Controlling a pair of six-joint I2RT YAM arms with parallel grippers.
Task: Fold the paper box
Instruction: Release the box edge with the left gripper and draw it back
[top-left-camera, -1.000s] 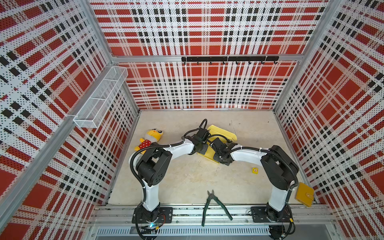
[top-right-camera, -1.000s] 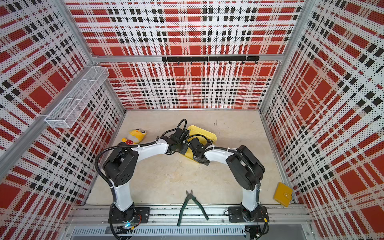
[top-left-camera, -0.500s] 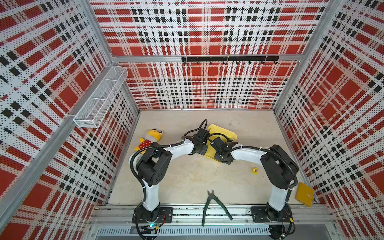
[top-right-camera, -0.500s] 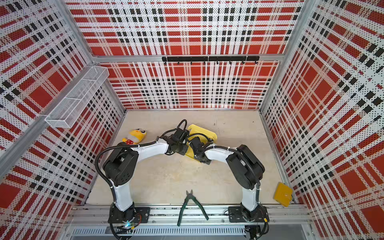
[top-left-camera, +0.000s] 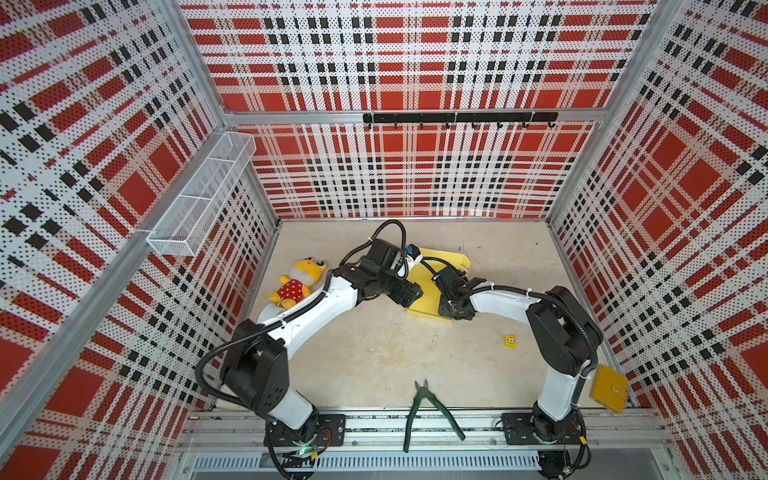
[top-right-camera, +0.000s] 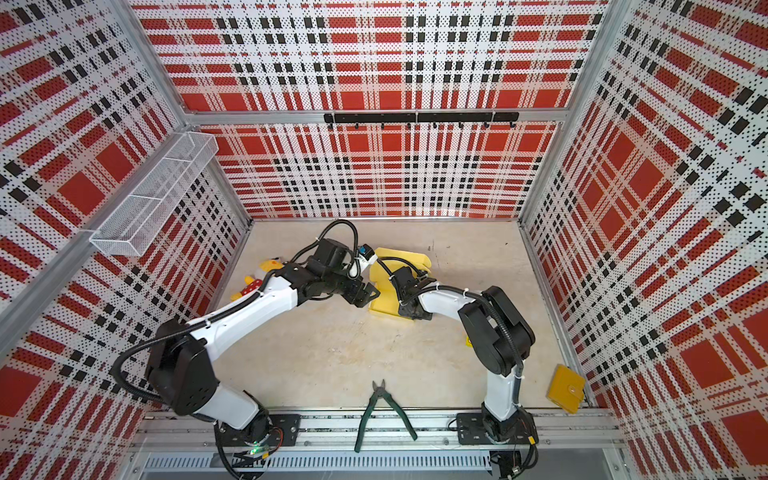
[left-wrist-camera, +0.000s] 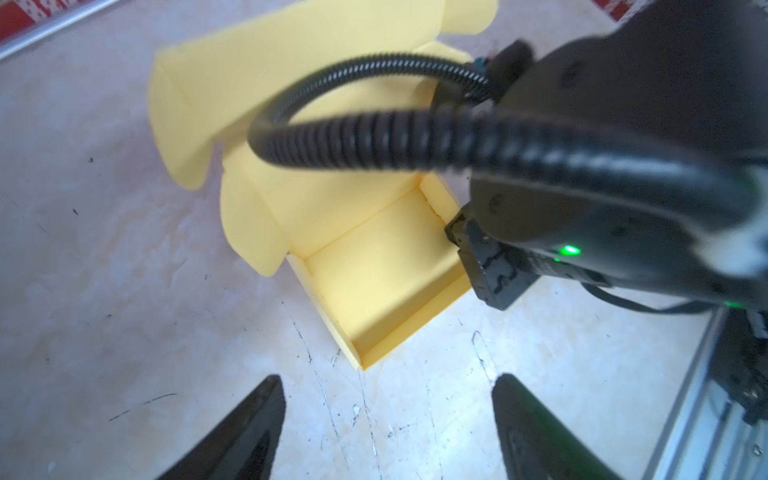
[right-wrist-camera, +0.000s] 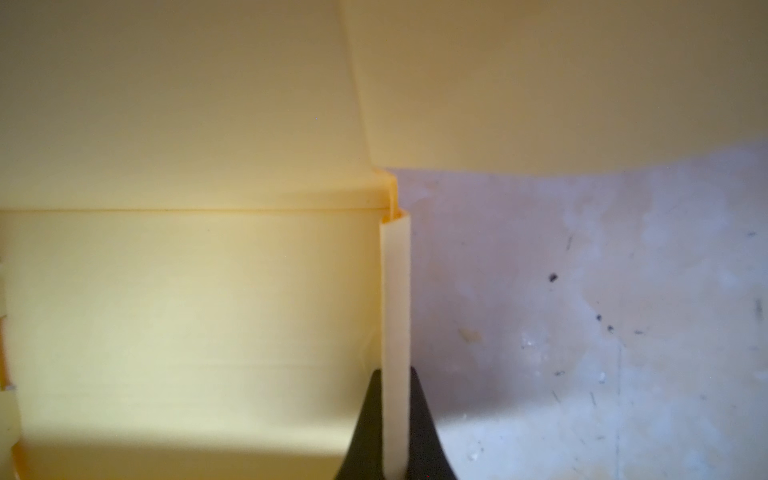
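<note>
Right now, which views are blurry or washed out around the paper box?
Left wrist view: black cable blurred up close, paper box sharp, floor glare. Right wrist view: soft, shadowed close-up of the box wall. Both top views: sharp, walls bowed.

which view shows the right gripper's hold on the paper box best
The right wrist view: the right gripper pinches the paper box by its folded side wall. Both top views show it small, the contact hidden. The left wrist view shows only the gripper's body at that wall.

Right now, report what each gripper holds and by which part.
The right gripper pinches the paper box by its folded side wall; the left gripper is open, holding nothing.
</note>
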